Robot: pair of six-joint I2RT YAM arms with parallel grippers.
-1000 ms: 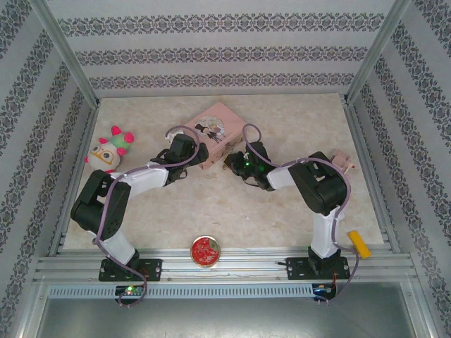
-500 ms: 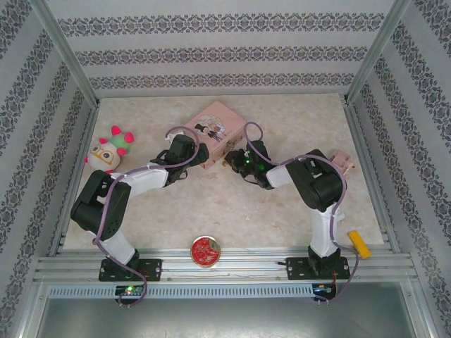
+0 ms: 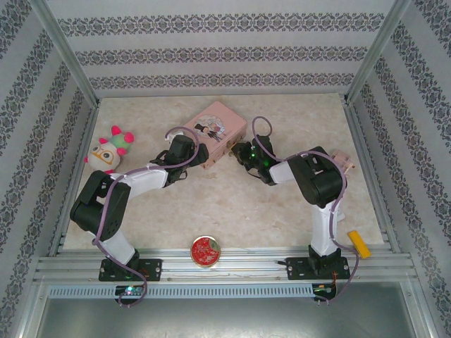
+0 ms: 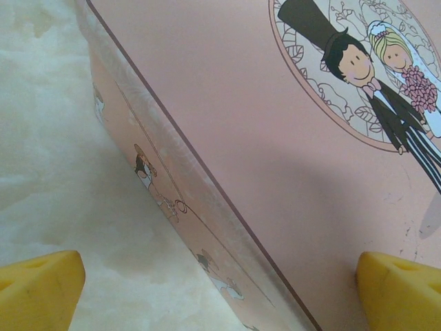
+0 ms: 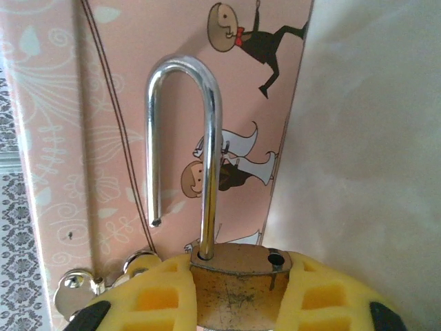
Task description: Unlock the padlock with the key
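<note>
My right gripper (image 5: 238, 303) is shut on the brass body of the padlock (image 5: 238, 286), its yellow fingers (image 5: 148, 298) pressing both sides. The thin silver shackle (image 5: 207, 138) stands up, with one leg out of the body and hanging free. Right behind it is the side of the pink tin (image 5: 89, 138). A shiny metal piece (image 5: 76, 289) lies low by the tin; I cannot tell whether it is the key. From above, the right gripper (image 3: 244, 152) sits at the tin's (image 3: 218, 127) right front side. My left gripper (image 4: 220, 296) is open, straddling the tin's (image 4: 275, 138) front edge.
A plush toy (image 3: 111, 149) lies at the left. A round red lid (image 3: 206, 251) sits near the front rail. A yellow item (image 3: 359, 243) lies at the front right and a pinkish object (image 3: 342, 160) lies behind the right arm. Patterned walls enclose the table.
My right gripper has moved away from me and slightly right with the padlock, closing in on the tin's side. The left arm has stayed put.
</note>
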